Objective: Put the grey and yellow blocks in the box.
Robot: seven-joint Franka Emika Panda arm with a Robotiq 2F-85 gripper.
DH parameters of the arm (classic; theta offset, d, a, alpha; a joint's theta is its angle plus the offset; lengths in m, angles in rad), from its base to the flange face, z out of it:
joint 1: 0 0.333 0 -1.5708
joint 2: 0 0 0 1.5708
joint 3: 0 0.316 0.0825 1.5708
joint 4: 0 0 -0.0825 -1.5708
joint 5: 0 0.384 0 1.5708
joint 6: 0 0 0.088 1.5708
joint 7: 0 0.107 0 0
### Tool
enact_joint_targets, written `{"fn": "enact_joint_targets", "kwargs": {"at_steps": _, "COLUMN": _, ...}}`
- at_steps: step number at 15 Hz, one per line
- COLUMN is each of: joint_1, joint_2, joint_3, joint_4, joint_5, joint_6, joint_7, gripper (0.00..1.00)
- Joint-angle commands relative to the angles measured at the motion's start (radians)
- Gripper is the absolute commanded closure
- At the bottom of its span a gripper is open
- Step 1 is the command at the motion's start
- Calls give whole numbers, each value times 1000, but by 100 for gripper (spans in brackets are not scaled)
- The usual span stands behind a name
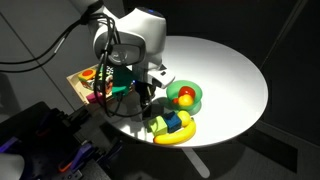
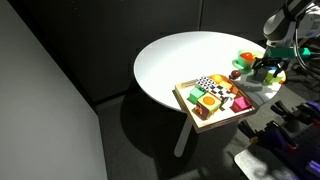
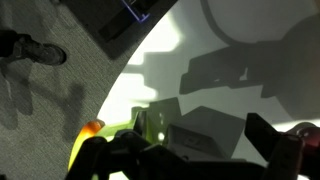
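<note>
Hovering over the table (image 1: 230,70), the gripper (image 1: 146,100) is seen wide open, nothing held; the yellow-green block (image 1: 159,126) is set beside the banana (image 1: 180,138), the box (image 2: 190,104) is placed to the gripper's left.

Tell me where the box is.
In an exterior view the box sits at the near edge of the white table, with the gripper just beyond it.

table (image 2: 170,55) white | box (image 2: 185,104) pale wood | bowl (image 1: 197,102) green | banana (image 1: 178,138) probably yellow
</note>
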Motion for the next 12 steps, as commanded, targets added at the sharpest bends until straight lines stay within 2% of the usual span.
{"fn": "enact_joint_targets", "kwargs": {"at_steps": 1, "joint_1": -2, "joint_2": 0, "joint_3": 2, "joint_4": 1, "joint_5": -2, "joint_6": -2, "joint_7": 2, "gripper": 0}}
{"fn": "enact_joint_targets", "kwargs": {"at_steps": 12, "joint_1": -3, "joint_2": 11, "joint_3": 18, "joint_4": 15, "joint_5": 4, "joint_6": -3, "joint_7": -10, "gripper": 0}}
